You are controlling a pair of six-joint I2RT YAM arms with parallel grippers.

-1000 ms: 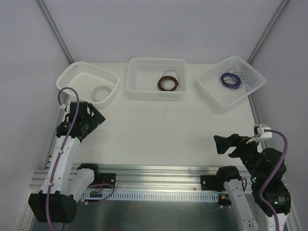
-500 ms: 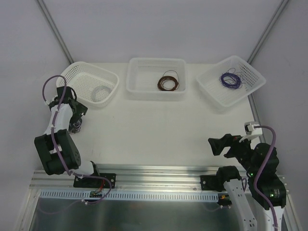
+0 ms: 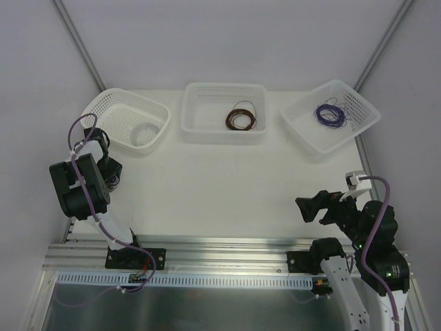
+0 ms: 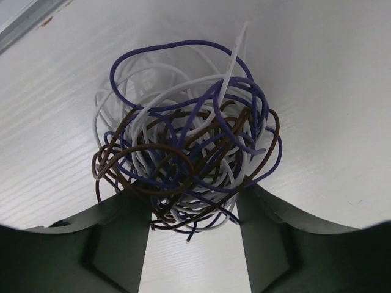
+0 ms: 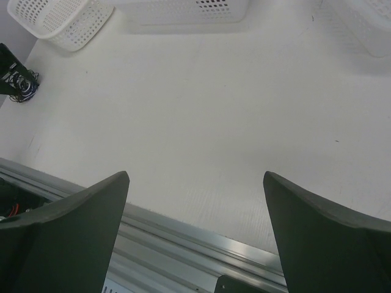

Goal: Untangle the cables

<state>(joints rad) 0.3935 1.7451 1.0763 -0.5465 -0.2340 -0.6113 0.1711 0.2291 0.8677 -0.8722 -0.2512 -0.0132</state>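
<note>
**Two arms, one small knot at the left edge**

We see a white table (image 3: pixel 227 186) with three perforated baskets along its far side: the left basket (image 3: pixel 103 110), the middle basket (image 3: pixel 200 103) and the right basket (image 3: pixel 303 131). They hold a white coil (image 3: pixel 145 131), a brown coil (image 3: pixel 240 118) and a purple coil (image 3: pixel 330 114) respectively. The right gripper (image 5: pixel 195 176) hovers over the near right of the table, jaws spread wide with nothing between them. The left gripper (image 4: pixel 194 201) is down at the table's left edge, jaws apart on either side of the cables (image 4: pixel 189 134). These form a tangled clump of purple, brown and white strands lying on the table, and its near part sits between the jaws.
</note>
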